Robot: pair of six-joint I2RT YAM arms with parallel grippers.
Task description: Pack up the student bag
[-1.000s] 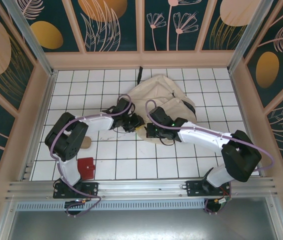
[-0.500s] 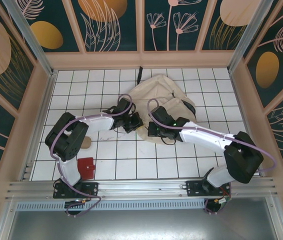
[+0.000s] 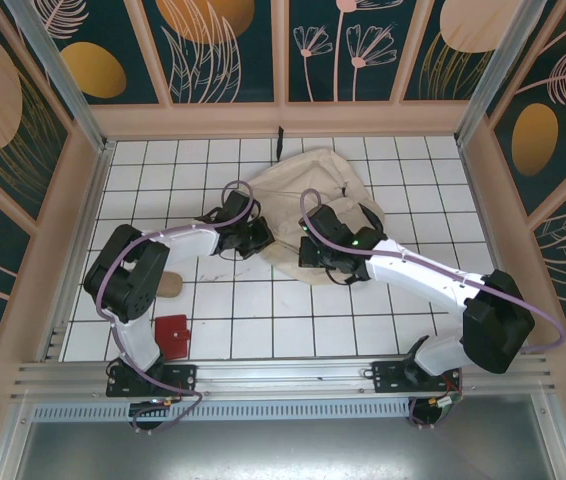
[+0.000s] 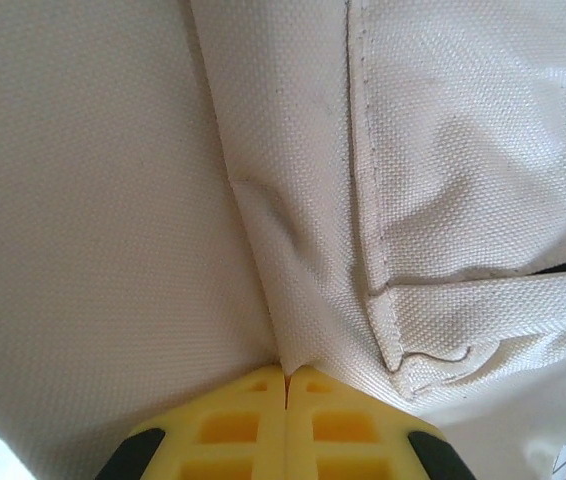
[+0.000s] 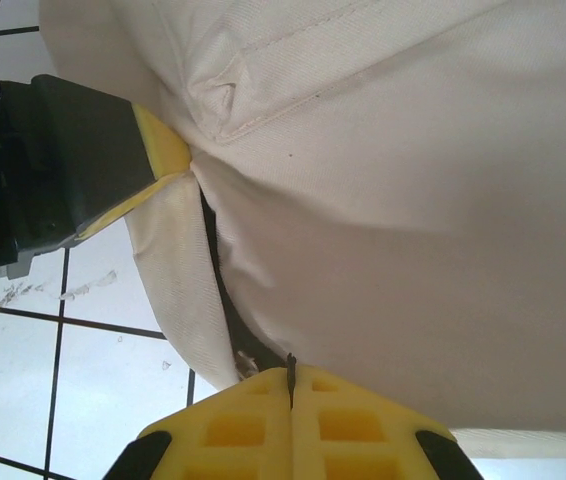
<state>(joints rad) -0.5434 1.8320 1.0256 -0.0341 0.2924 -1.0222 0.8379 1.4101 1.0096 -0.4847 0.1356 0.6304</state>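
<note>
The student bag (image 3: 308,178), a big cream fabric backpack with black zipper lines, lies at the back middle of the white tiled table. My left gripper (image 3: 263,238) is shut on a fold of the bag's fabric (image 4: 293,330) at its near left edge; the yellow fingers (image 4: 285,372) meet with cloth pinched between them. My right gripper (image 3: 305,252) is shut on a thin black zipper tab (image 5: 290,362) at the bag's near edge, beside a dark zipper line (image 5: 221,290). The left gripper's yellow finger (image 5: 163,148) pinches the same edge a little further along.
A small red flat item (image 3: 173,335) lies near the front left, by the left arm's base. A tan round item (image 3: 169,285) peeks out beside the left arm. Wooden walls (image 3: 73,230) close the table on three sides. A black strap (image 3: 280,134) points to the back wall.
The left gripper has shut on the bag's fabric. Both grippers have moved slightly toward the back, and the bag's near edge has been drawn up and spread wider.
</note>
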